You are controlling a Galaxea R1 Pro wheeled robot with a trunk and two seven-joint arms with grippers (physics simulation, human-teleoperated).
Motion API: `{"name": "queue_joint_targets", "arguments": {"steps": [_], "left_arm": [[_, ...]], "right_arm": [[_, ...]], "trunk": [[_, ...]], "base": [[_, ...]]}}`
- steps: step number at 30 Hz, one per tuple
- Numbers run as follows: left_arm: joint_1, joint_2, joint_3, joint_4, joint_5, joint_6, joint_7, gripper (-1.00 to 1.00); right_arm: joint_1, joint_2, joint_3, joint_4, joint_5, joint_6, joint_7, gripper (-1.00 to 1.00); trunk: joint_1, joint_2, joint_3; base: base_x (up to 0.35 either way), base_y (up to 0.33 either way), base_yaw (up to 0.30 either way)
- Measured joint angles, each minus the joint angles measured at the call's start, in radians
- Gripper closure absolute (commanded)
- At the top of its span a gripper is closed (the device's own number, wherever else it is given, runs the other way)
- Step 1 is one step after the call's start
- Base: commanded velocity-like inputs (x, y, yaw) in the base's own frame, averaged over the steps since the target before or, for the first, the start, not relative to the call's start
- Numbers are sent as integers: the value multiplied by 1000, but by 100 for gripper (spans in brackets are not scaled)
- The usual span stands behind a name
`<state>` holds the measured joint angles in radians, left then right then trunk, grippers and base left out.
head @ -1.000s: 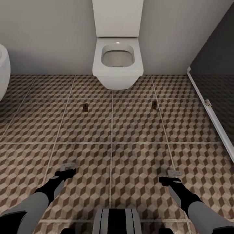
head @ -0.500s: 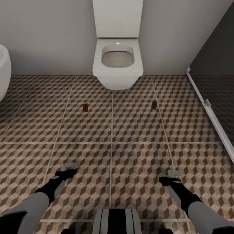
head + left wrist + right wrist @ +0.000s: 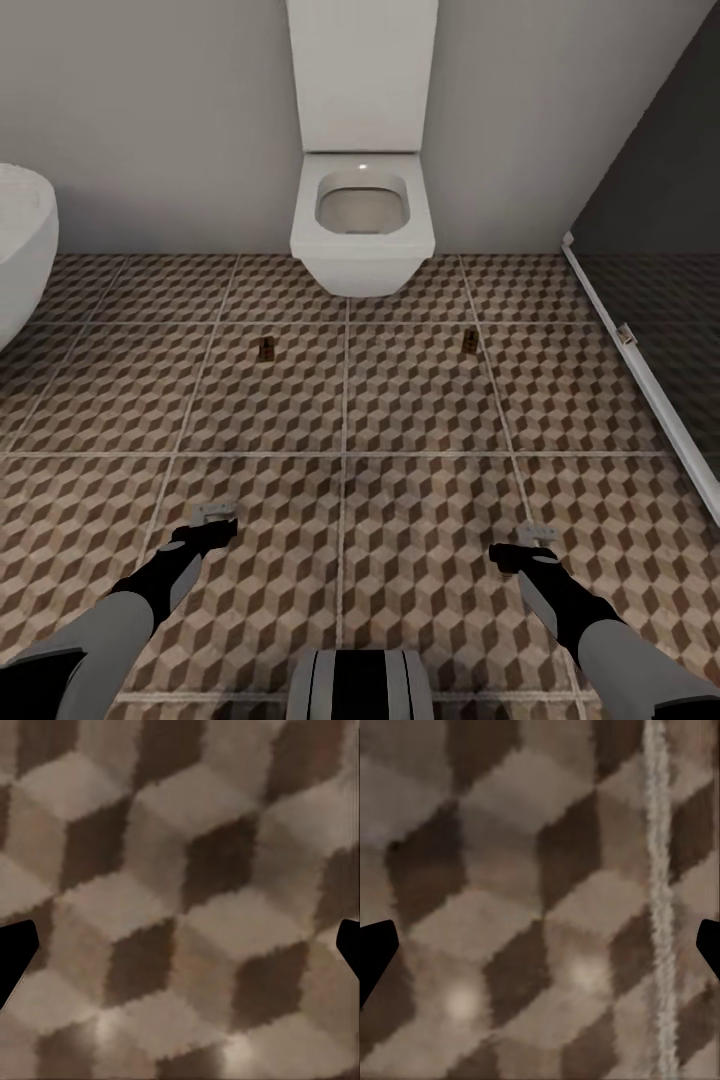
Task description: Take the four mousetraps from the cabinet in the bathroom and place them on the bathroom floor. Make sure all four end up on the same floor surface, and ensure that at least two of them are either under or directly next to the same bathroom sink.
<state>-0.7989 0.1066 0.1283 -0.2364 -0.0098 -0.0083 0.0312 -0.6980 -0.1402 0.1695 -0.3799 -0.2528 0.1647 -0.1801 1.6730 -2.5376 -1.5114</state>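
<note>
Two small dark-brown mousetraps lie flat on the cube-patterned bathroom floor [image 3: 400,400] in front of the toilet. One mousetrap [image 3: 267,348] is left of centre and the other mousetrap [image 3: 468,342] is right of centre. My left gripper [image 3: 213,515] and right gripper [image 3: 535,535] hover low over the tiles, well short of the traps. Both are open and empty: the left wrist view has its gripper [image 3: 180,952] with fingertips [image 3: 15,952] far apart over bare tile, and the right gripper [image 3: 540,952] looks the same. The cabinet and the sink are out of view.
A white wall-hung toilet [image 3: 362,215] stands at the back wall ahead. The white bathtub's rim [image 3: 20,255] curves in at the left. A dark glass partition with a white frame [image 3: 640,375] runs along the right. Open tile lies between me and the traps.
The whole picture has shifted: the toilet and traps sit lower and look slightly smaller, and more of the bathtub shows, so the camera moved back. The arms hold the same pose.
</note>
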Motion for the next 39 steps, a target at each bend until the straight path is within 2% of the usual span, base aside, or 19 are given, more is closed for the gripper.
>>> {"name": "queue_joint_targets", "arguments": {"steps": [39], "left_arm": [[0,1,1,5,0,1,-4,-100]], "right_arm": [[0,0,0,-5,0,1,0,-100]], "trunk": [[-18,9,151]], "base": [[0,0,0]]}}
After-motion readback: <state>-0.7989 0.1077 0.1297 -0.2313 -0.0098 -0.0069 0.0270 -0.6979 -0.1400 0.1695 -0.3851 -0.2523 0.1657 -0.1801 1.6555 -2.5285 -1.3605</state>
